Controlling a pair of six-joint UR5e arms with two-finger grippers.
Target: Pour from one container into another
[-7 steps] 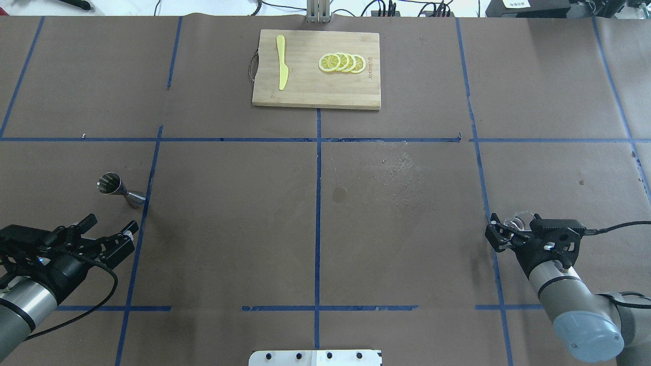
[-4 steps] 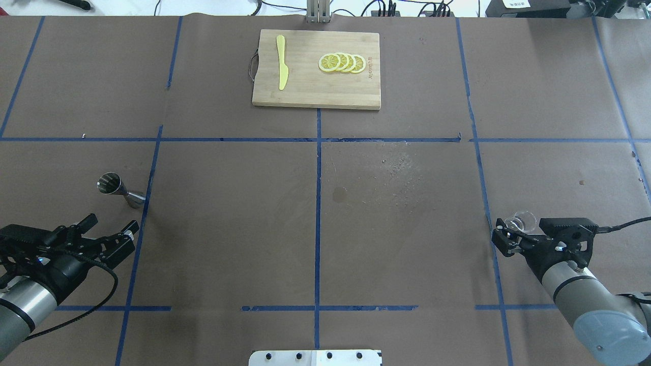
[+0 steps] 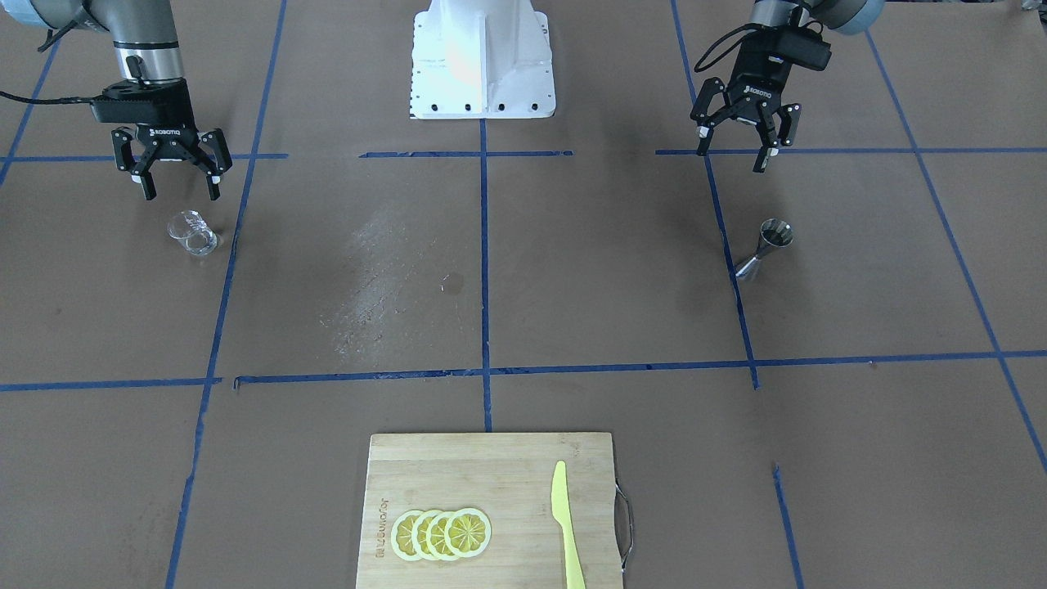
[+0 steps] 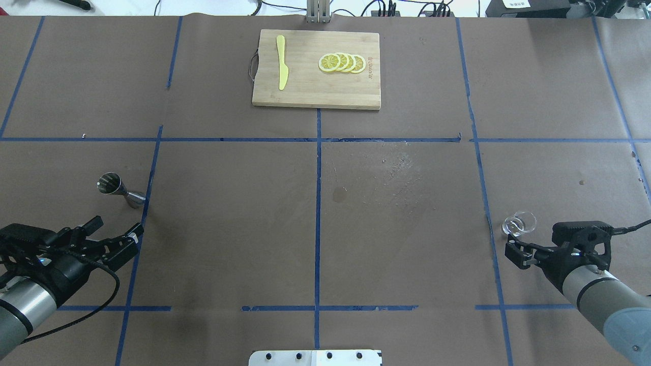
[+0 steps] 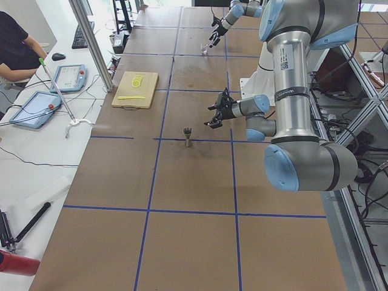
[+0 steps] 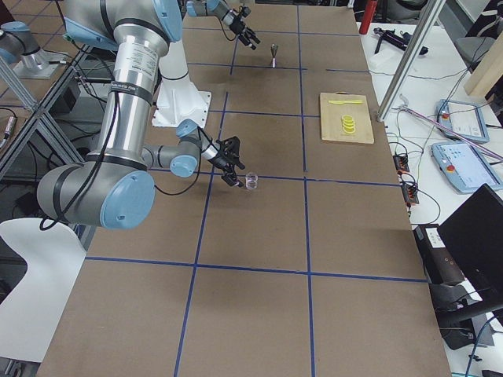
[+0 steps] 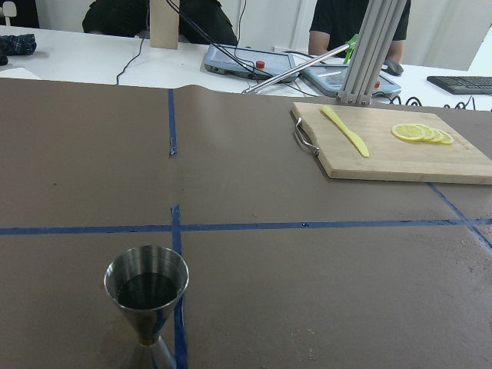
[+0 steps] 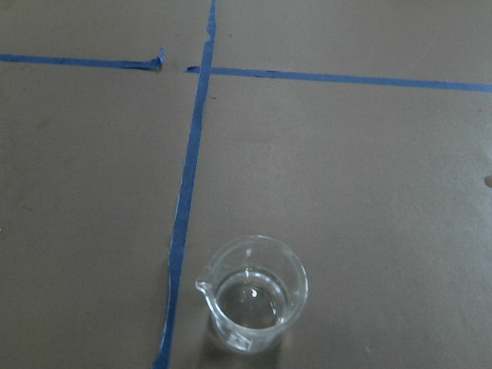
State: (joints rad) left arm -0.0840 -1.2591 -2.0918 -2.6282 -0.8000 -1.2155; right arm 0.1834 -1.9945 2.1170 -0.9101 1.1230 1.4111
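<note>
Overhead: vs. a sec ago, the right gripper (image 4: 512, 254) has been drawn back off the glass (image 4: 520, 223). It was around the glass then; now a clear gap is seen btwn them. The glass is left upright, well off the board (image 4: 305, 91), on the robot's side of it and to the robot's right. Judged: the glass has been let go, either as the receiving vessel or w/ pouring done; which can't be told. The left gripper (image 4: 118, 227) has barely shifted. The metal cup (image 4: 114, 187) is untouched, well off the board toward the robot's left.

Front view: both pairs of fingers are seen spread wide, w/ nothing held or touched. Each vessel stands just on the board side of its gripper.

Side views: same layout, nothing added.

Left wrist: the metal cup (image 7: 146, 296) is seen upright and dark inside; contents can't be told. No fingers in shot.

Right wrist: the glass (image 8: 252, 292) is seen upright, poss. w/ a little clear liquid. No fingers in shot.
</note>
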